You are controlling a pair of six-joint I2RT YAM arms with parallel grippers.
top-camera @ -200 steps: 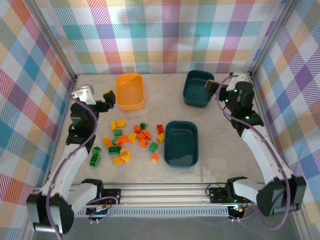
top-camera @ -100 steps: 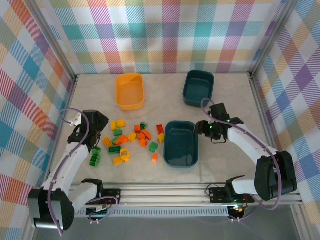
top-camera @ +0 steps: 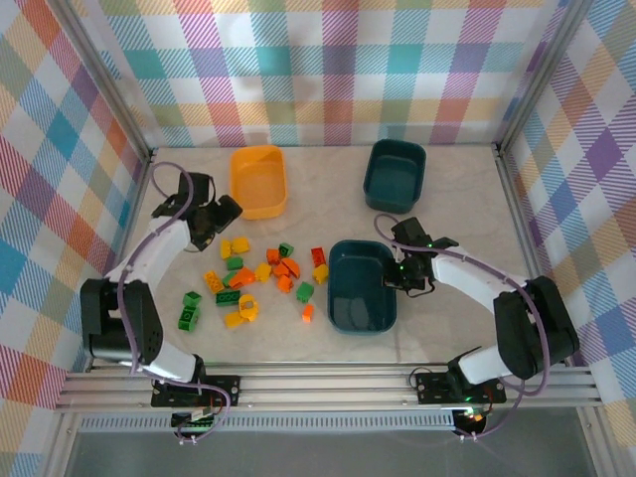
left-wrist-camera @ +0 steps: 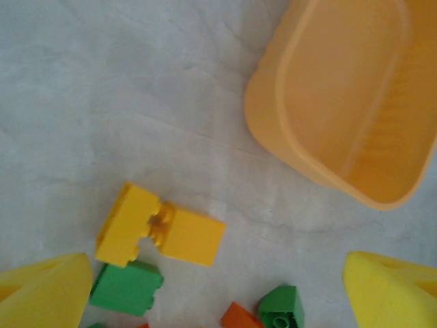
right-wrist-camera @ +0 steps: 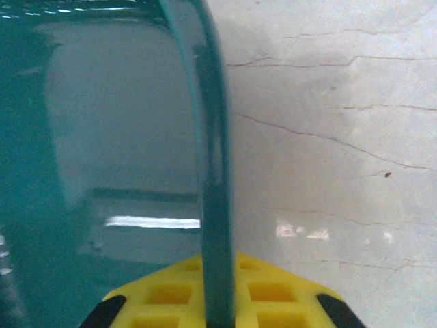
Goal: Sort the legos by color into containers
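- While the right gripper (top-camera: 401, 270) is clenched on the right-hand wall of the near teal bin (top-camera: 358, 298), that bin sits empty on the marbled table (top-camera: 447, 199).
- Seen from the right wrist, the thin teal wall runs straight down between the yellow fingers (right-wrist-camera: 273, 301), with the inside of the near teal bin on one side and bare table on the other.
- Well away from the near teal bin, past the brick pile on its left and further back, the left gripper (top-camera: 219, 212) hangs with its jaws spread wide, holding nothing.
- From the left wrist, its yellow fingertips (left-wrist-camera: 42, 290) stand far apart at the lower corners. Between them lie two yellow bricks (left-wrist-camera: 158, 234) touching each other, a green brick (left-wrist-camera: 128, 287), a smaller green piece (left-wrist-camera: 281, 309) and the edge of an orange piece (left-wrist-camera: 239, 318).
- Scattered on the table just left of the near teal bin are the legos (top-camera: 283, 268), with green, yellow and orange-red mixed together. None of them is in a container.
- Behind and to the left of the near teal bin, beyond the pile, stands the yellow-orange bin (top-camera: 258, 181), empty.
- Behind the near teal bin and slightly to its right, apart from it, stands the far teal bin (top-camera: 395, 177), also empty.
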